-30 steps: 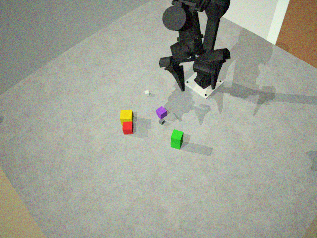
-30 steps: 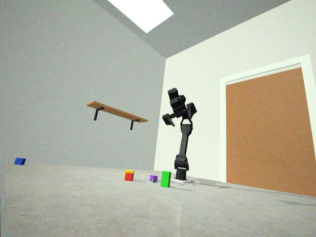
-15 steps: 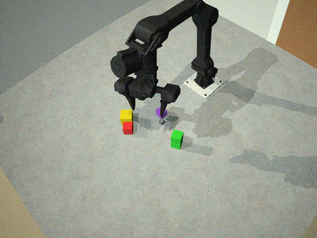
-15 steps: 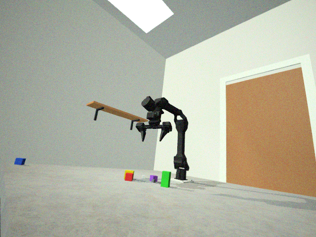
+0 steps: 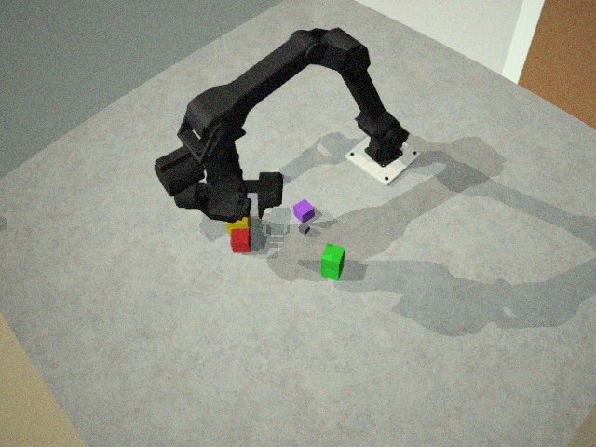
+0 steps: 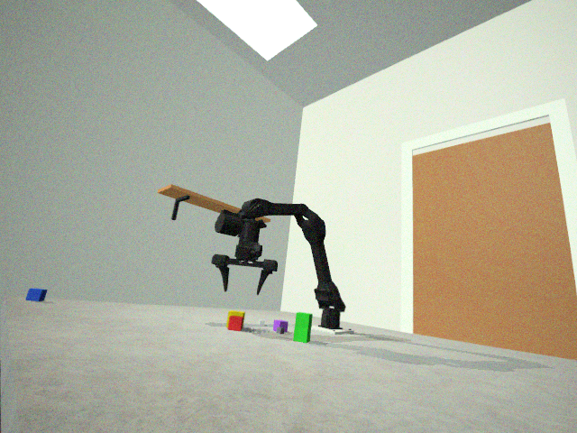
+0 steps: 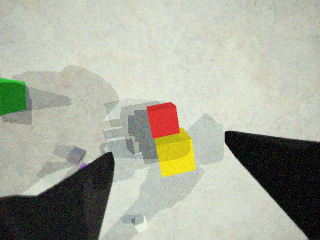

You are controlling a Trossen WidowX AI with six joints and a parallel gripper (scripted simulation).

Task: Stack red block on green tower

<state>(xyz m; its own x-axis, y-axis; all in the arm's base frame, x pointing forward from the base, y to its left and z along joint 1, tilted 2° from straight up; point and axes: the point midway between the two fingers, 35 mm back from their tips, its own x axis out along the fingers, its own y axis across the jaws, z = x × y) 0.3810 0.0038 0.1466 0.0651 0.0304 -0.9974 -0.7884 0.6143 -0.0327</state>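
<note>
The red block [image 5: 240, 240] [image 6: 235, 323] [image 7: 164, 121] sits on the floor, right against a yellow block [image 5: 237, 223] [image 6: 236, 313] [image 7: 176, 159]. The green tower [image 5: 331, 262] [image 6: 302, 327] stands upright to the right of them in the top and exterior views; part of it shows at the left edge of the wrist view [image 7: 12, 97]. My gripper [image 6: 242, 292] [image 7: 170, 146] is open and empty, pointing down above the red and yellow blocks, with both blocks seen between its fingertips in the wrist view. In the top view one finger is hidden by the arm.
A purple block [image 5: 304, 210] [image 6: 279, 325] and a small dark grey cube [image 5: 304, 228] [image 6: 280, 330] lie between the red block and the tower. A tiny white cube [image 6: 261, 322] [image 7: 140, 222] lies behind the yellow block. A blue block [image 6: 36, 294] lies far left.
</note>
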